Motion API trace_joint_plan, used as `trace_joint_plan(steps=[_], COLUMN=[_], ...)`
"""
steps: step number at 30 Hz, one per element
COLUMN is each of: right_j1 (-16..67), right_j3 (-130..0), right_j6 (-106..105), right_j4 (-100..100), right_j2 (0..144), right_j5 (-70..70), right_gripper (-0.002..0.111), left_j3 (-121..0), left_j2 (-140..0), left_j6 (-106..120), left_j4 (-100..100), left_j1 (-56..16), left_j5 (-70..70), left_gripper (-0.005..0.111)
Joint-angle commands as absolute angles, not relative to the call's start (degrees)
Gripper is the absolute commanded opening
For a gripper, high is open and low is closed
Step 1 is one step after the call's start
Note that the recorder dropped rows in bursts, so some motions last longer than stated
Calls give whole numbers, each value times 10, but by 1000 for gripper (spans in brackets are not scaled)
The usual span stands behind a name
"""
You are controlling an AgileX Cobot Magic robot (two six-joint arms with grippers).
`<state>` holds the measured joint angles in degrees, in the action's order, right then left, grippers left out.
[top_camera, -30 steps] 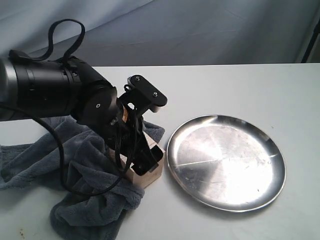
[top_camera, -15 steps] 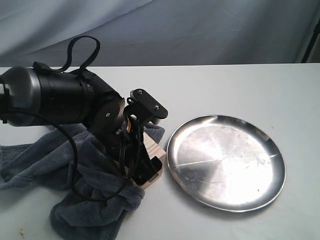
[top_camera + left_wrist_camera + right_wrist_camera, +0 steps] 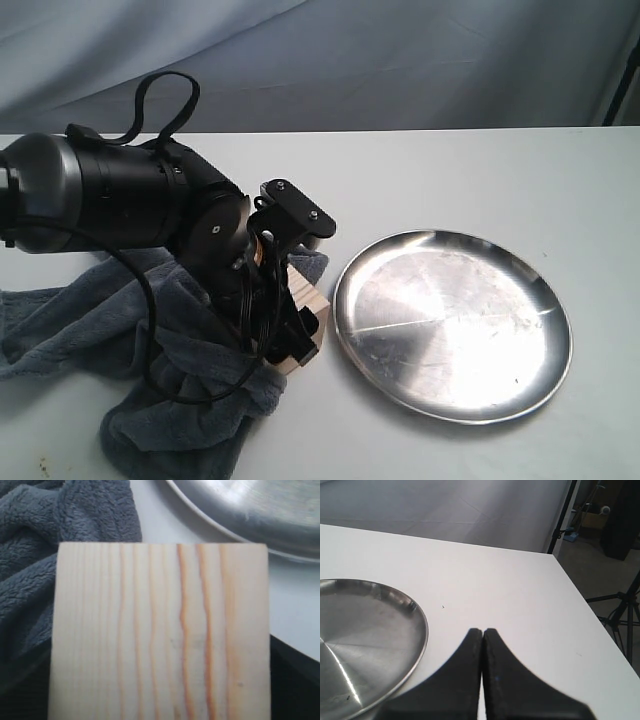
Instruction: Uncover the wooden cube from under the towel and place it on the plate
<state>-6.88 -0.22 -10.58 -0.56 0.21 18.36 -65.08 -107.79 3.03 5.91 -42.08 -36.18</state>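
The wooden cube (image 3: 303,297) stands on the table at the towel's right edge, a short gap left of the plate (image 3: 452,335). My left gripper (image 3: 296,336) is down over it, one black finger on each side face. In the left wrist view the grained cube (image 3: 160,630) fills the space between the dark fingers (image 3: 295,680) of the left gripper (image 3: 160,690), with the towel (image 3: 30,540) and the plate's rim (image 3: 250,510) beyond. The blue-grey towel (image 3: 120,320) lies bunched to the left, off the cube. My right gripper (image 3: 483,635) is shut on nothing, beside the plate (image 3: 360,630).
The white table (image 3: 480,170) runs back to a grey cloth backdrop. The left arm's black body and cable loops (image 3: 120,200) hang over the towel. In the right wrist view the table's edge (image 3: 580,605) drops off to a floor with stands.
My left arm swung lower and settled its fingers down around the cube. Over the last half second the cube shifted very slightly; plate and towel have stayed put.
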Motion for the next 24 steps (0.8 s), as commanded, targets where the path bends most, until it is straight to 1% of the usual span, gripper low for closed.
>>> trace_joint_plan(steps=[1,3,4,18,24], right_j1=[-67,-67,-67,-67,-67], right_j3=[0,0,0,0,0], right_j6=[-105,-105,-105,-105,-105], right_j4=[-3,-3,-3,-3,-3], right_j2=[0,0,0,0,0], right_j5=[183,183,183,183,183], right_gripper=[0,0,0,0,0], left_j3=[-650,-650,-650,-650,-650], left_j2=[-1077,-1077,-1074,-1016,-1003], left_j6=[32,32,32,31,31], left_j4=[64,66,66,61,31], left_j1=[-423,-423,-423,-423,-423], left_j5=[-357,-357,-357,-355,-299], left_gripper=[24,19,18,18,18])
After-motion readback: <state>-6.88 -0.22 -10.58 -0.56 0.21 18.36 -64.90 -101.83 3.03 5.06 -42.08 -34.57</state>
